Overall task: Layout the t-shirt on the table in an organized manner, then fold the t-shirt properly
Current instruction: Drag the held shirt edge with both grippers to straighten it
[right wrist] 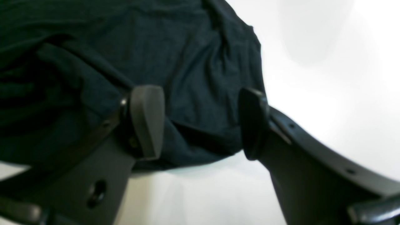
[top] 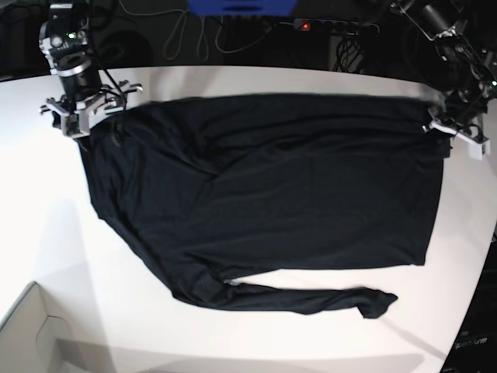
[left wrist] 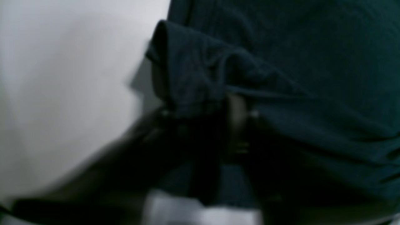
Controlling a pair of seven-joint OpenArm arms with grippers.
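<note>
T-shirt, one black garment, was spread across the middle of one white table, with its body broad and mostly flat and with creases along its upper part in the base view.

At the far left of that view, one pale box was seen in the lower corner, cut off by the frame and well apart from the shirt; what was held in it could not be told.

Above it, the upper left corner of the shirt was partly covered by the right gripper. Its two fingers were spread wide, and nothing was gripped between them; a loose edge of cloth was seen beneath and between them in the right wrist view. Whether the cloth was touched by the fingertips could not be told.

In the middle, one blue thing was cut off by the top edge of the frame. Lower down, the shirt's near edge was left uneven, with one narrow strip of cloth stretched toward the lower right and bare table showing between that strip and the body.

At the right, the upper right corner was partly hidden by the left gripper, by which a bunched fold of the shirt was pinched. One dark object was cut off at the lower right corner.
</note>
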